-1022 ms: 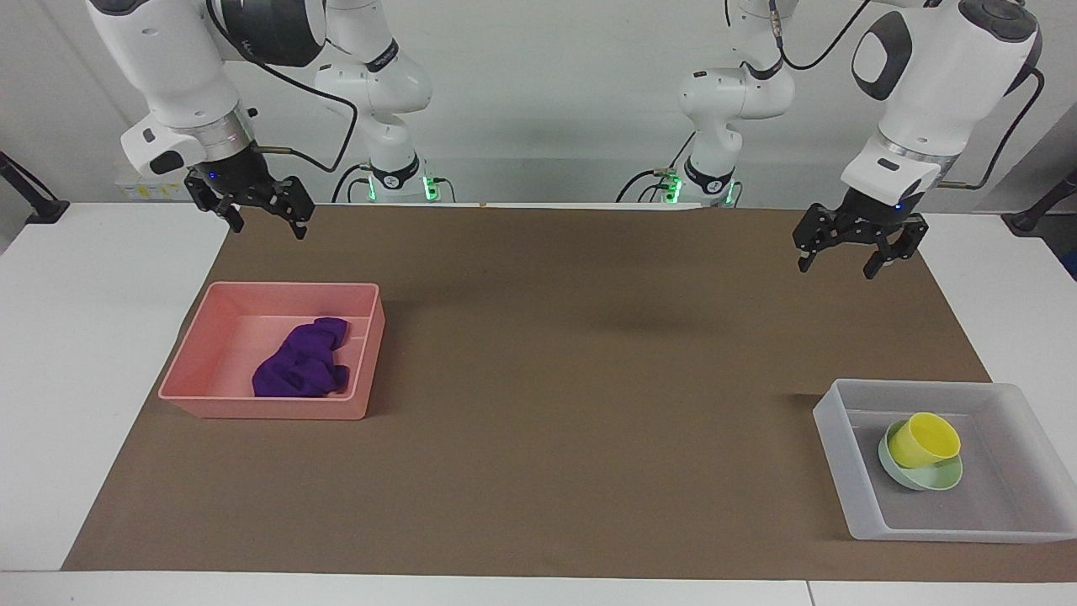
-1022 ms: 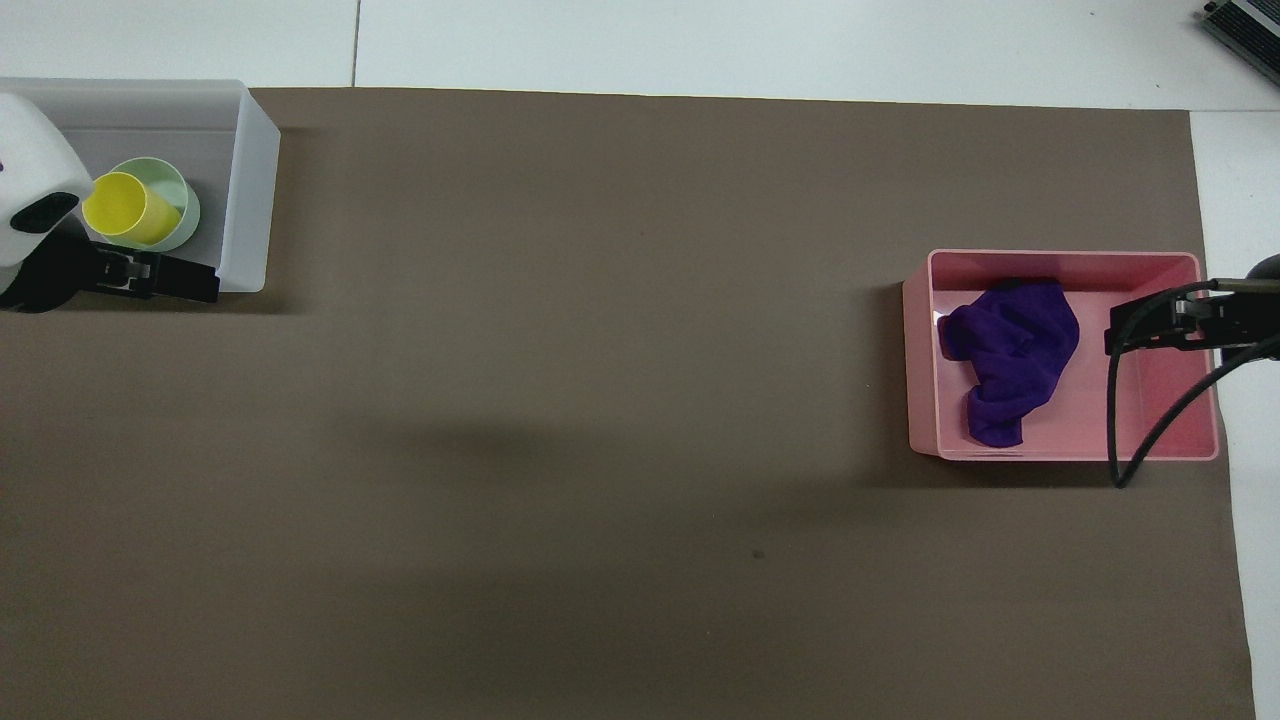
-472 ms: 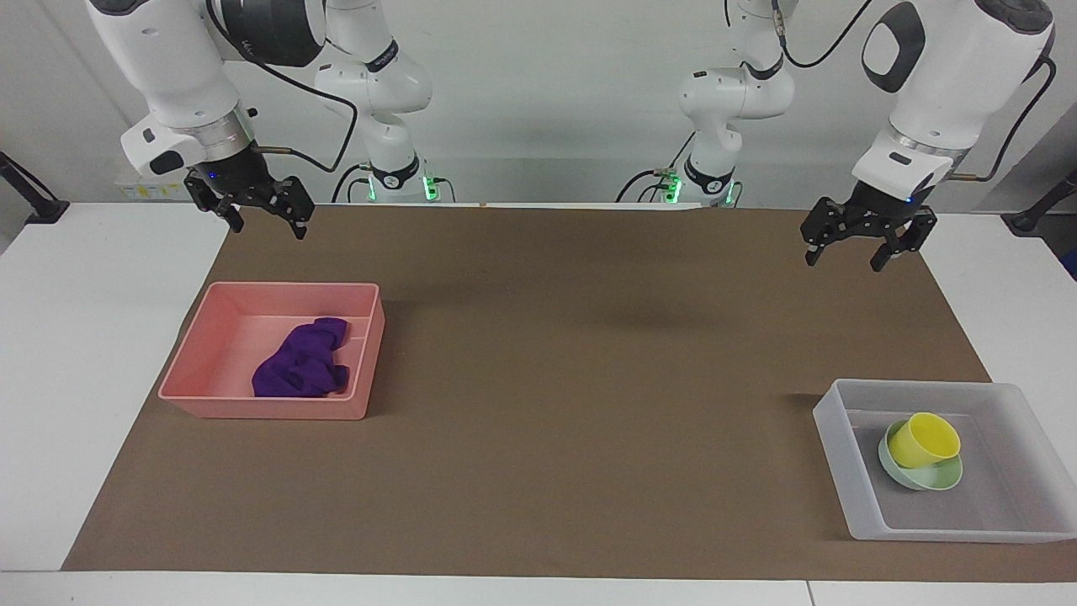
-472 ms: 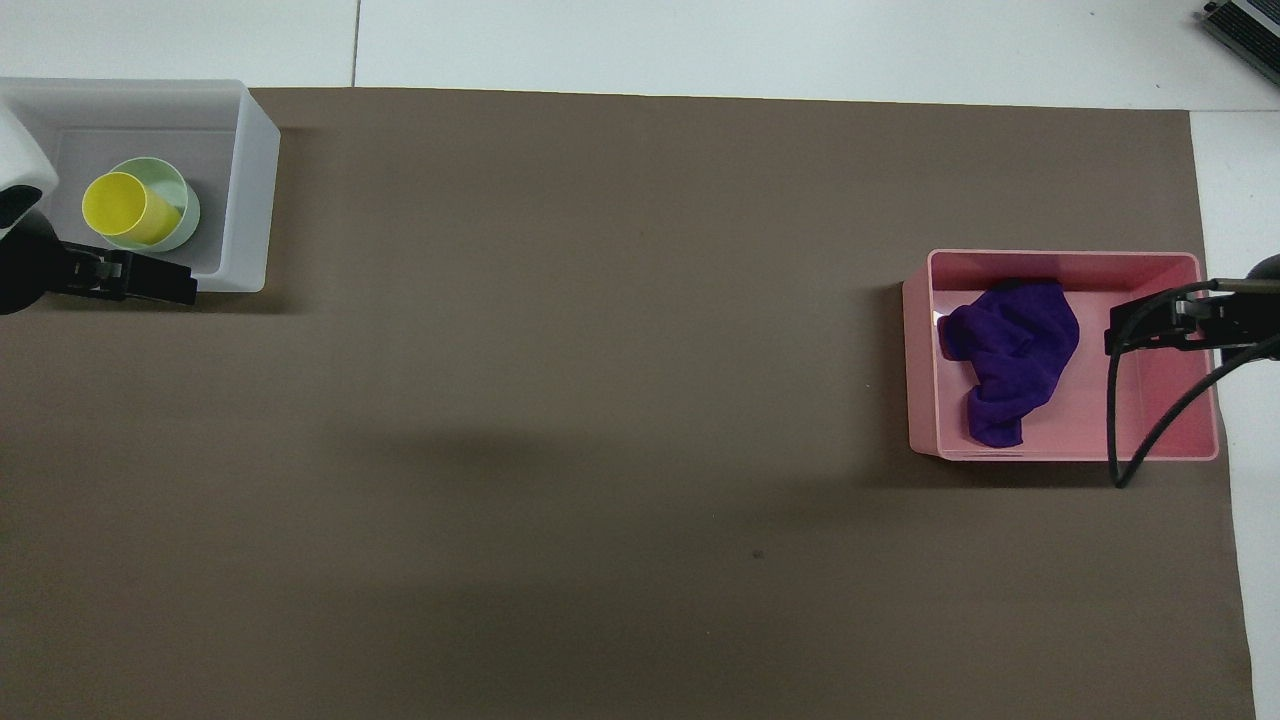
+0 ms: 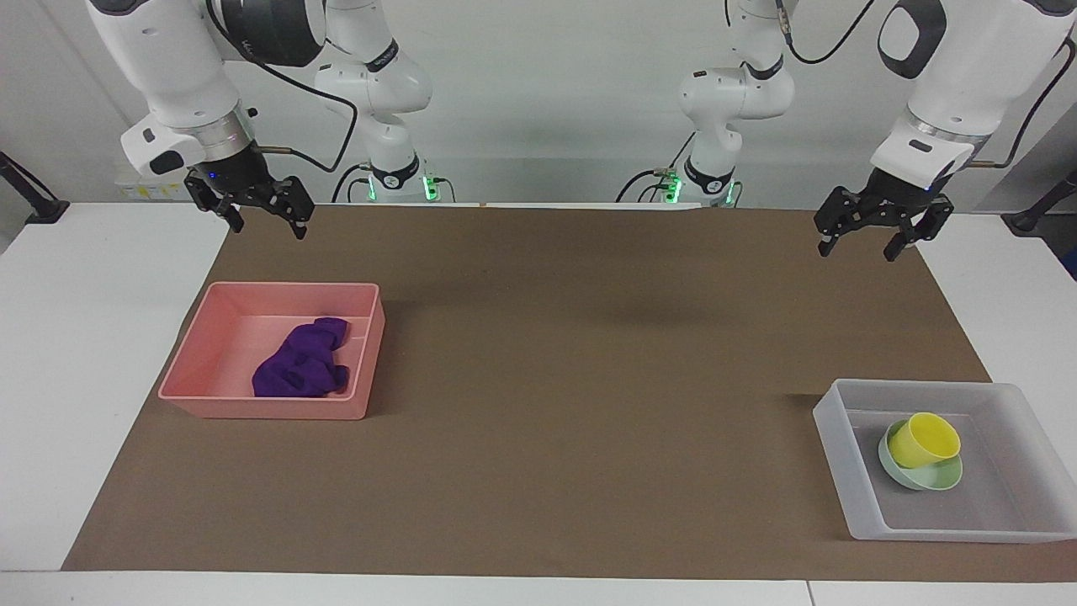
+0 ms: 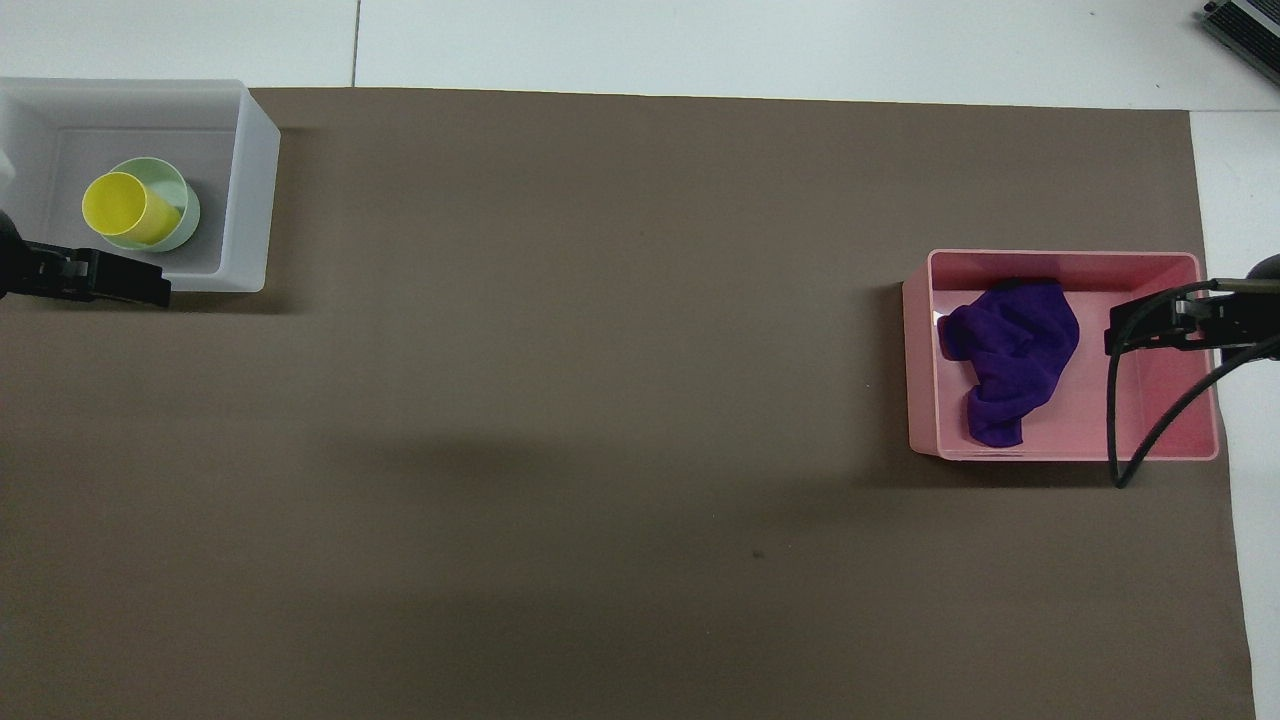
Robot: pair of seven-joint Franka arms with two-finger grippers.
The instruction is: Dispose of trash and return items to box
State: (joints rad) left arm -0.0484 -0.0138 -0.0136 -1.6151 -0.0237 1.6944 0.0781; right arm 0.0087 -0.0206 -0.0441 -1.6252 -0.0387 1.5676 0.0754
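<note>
Left gripper (image 5: 858,245): hanging in the air near the box's edge closest to the robots, at the left arm's end of the table — fingers standing wide apart, gripping nothing.
Right gripper (image 5: 267,224): hovering over the bin at the right arm's end, fingers spread wide as well, carrying nothing; in the overhead view its tip is showing above the bin.
Cloth (image 5: 303,364): lying crumpled inside the pink bin (image 5: 202,364), bunched toward the wall that faces the table's middle.
Bin: sitting on the mat at the right arm's end, beneath the right gripper.
Cup (image 5: 923,439): resting tilted in the bowl (image 5: 938,479), mouth leaning away from the robots.
Bowl: sitting in the box (image 5: 841,471), toward the wall that faces the table's middle.
Box: sitting at the left arm's end — well apart from the bin, farther from the robots than it.
</note>
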